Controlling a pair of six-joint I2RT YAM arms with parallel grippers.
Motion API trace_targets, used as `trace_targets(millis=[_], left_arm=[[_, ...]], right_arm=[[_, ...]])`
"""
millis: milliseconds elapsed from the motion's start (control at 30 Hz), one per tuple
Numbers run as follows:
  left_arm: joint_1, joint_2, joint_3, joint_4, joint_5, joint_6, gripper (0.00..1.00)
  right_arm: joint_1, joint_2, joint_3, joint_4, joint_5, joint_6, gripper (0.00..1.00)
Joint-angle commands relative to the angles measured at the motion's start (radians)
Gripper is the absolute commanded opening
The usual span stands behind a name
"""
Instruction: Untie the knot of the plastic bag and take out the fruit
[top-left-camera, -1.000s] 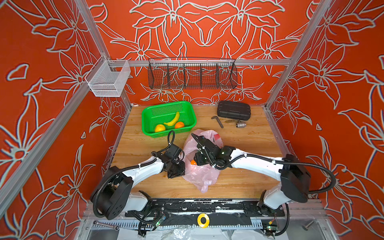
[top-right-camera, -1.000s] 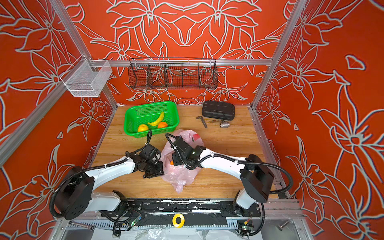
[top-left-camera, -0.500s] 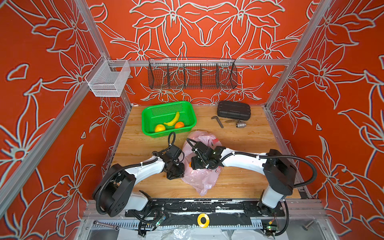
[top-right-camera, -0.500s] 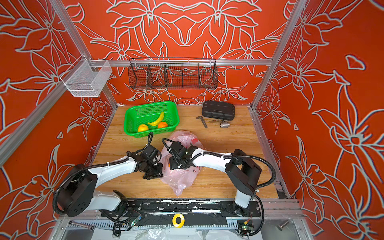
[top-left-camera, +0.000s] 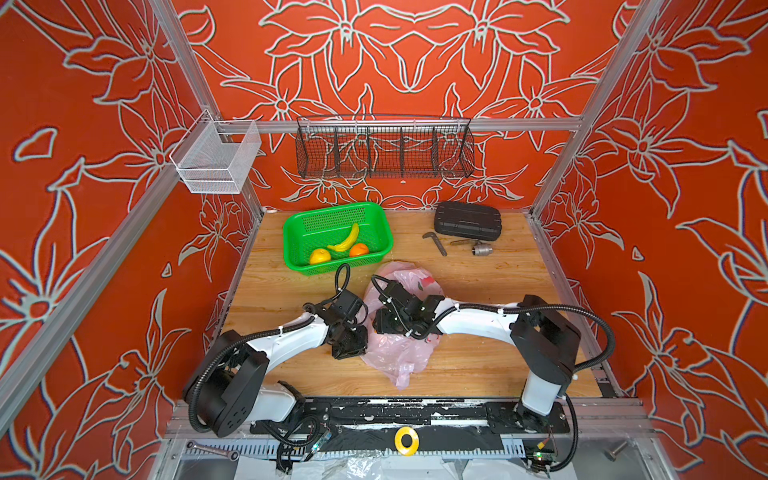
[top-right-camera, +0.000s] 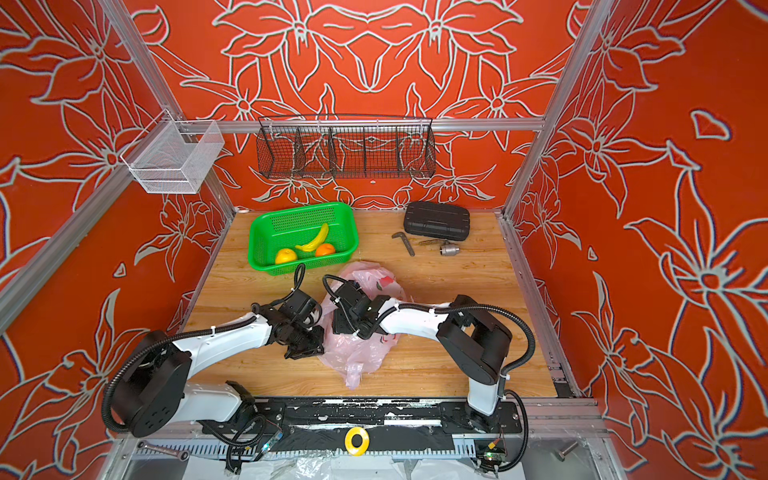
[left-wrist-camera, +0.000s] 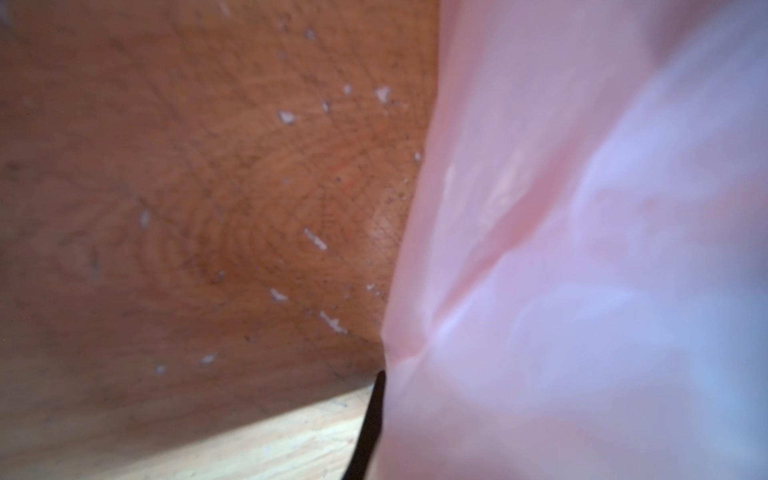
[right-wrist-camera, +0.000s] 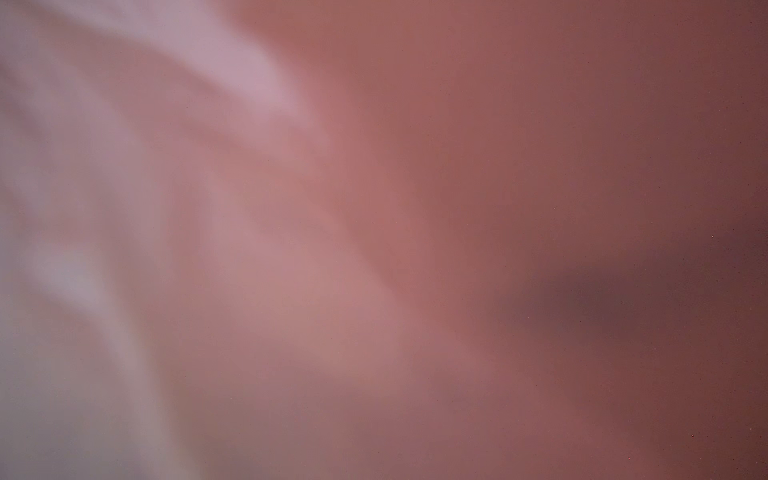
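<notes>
We judge fruit removal in hand: the thin pink plastic bag (top-left-camera: 399, 353) lies mid-table, just near of the green plastic basket (top-left-camera: 332, 268), left gripper (top-left-camera: 353, 352) pinched shut on its left edge, right gripper (top-left-camera: 380, 325) buried inside, its spread we cannot tell; the next move calls for finding hidden fruit.

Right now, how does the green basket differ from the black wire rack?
Material: the green basket is perforated plastic, the black wire rack is open mesh. Place: the green basket sits on the table, the black wire rack hangs from the rear rail. Contents: the green basket is one tub holding a banana, an orange and a yellower round fruit; the black wire rack is split into compartments, nothing visible inside. Both are open-topped.
</notes>
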Motion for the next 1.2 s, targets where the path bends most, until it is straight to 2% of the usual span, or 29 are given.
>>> trace_targets(millis=[0, 133, 433, 600, 700, 800, 1000, 1167], left_arm=[[-0.001, -0.024, -0.009, -0.037, -0.028, 0.001, 0.0], [-0.001, -0.044, -0.006, -0.028, -0.033, -0.005, 0.0], [-0.001, -0.1, 0.005, -0.048, -0.083, -0.005, 0.01], [-0.001, -0.167, 0.022, -0.034, -0.11, 0.011, 0.45], [-0.001, -0.246, 0.04, -0.023, -0.137, 0.041, 0.6], [0.0, -0.354, 0.045, 0.037, -0.151, 0.108, 0.68], [-0.002, -0.567, -0.006, 0.323, -0.08, 0.415, 0.75], [-0.004, -0.618, 0.006, 0.439, -0.02, 0.659, 0.83]], right_arm=[[0.004, -0.03, -0.061, 0.021, 0.047, 0.015, 0.48], [-0.007, -0.11, -0.117, 0.079, 0.089, 0.034, 0.37], [-0.045, -0.244, -0.178, 0.14, 0.093, 0.036, 0.34], [-0.06, -0.338, -0.225, 0.156, 0.099, 0.059, 0.34], [-0.072, -0.394, -0.244, 0.155, 0.055, 0.071, 0.35], [-0.079, -0.448, -0.258, 0.153, 0.0, 0.074, 0.35], [-0.105, -0.538, -0.254, 0.163, -0.068, 0.097, 0.35], [-0.145, -0.587, -0.182, 0.131, -0.076, 0.086, 0.36]])
